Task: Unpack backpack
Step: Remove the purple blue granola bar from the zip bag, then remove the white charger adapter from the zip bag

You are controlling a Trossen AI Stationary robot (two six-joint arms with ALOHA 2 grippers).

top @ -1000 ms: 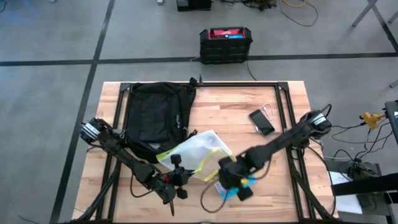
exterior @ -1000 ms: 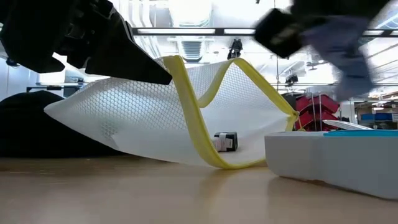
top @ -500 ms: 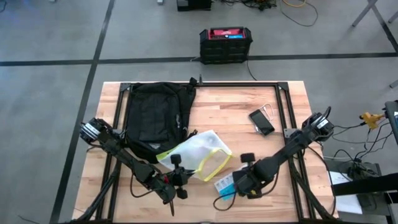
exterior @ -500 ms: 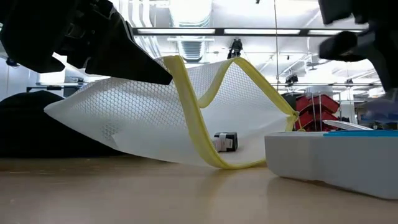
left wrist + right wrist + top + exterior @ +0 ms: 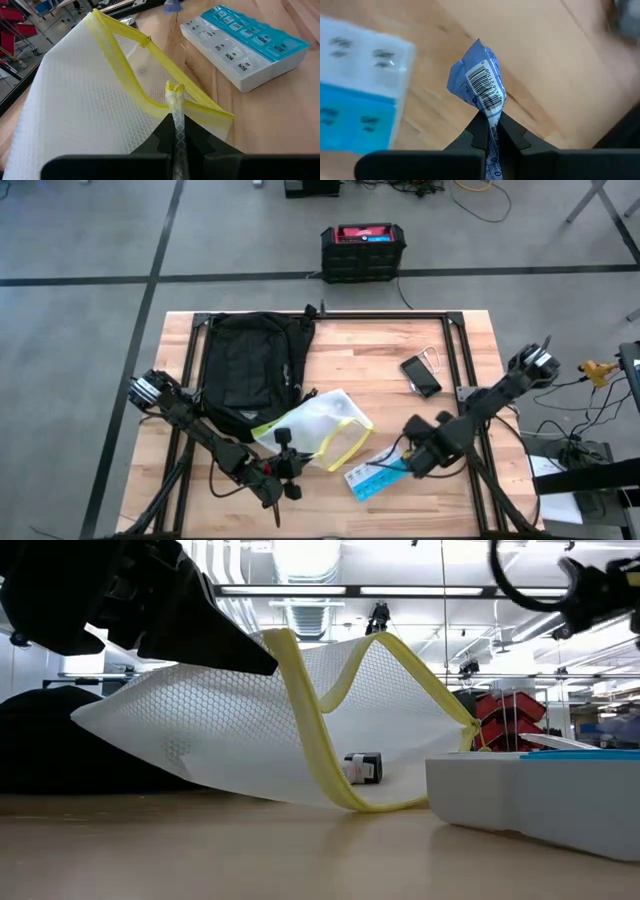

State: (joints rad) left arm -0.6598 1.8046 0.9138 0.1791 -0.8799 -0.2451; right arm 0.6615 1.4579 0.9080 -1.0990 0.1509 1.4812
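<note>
two grippers loaded: left pinning the mesh pouch, right carrying a blue packet.
your left gripper (image 5: pixel 176 145) sits near the table's front edge, fingers clamped on the yellow-zippered mesh pouch (image 5: pixel 318 430) at its rim; judging by the gaping mouth, that grip props it open for emptying. the left arm runs low from the table's left side, wrist about level. your right gripper (image 5: pixel 490 131) has its fingers pinched tight on a small blue barcoded packet (image 5: pixel 481 82), held above bare wood beside the weekly pill organizer (image 5: pixel 372 476), which lies flat near the pouch mouth; looks like a carry to a drop spot. the right arm reaches in diagonally from the right edge. the backpack (image 5: pixel 250 370) lies flat at back left, touching the pouch's far end. a phone (image 5: pixel 421 375) sits well apart, back right.
</note>
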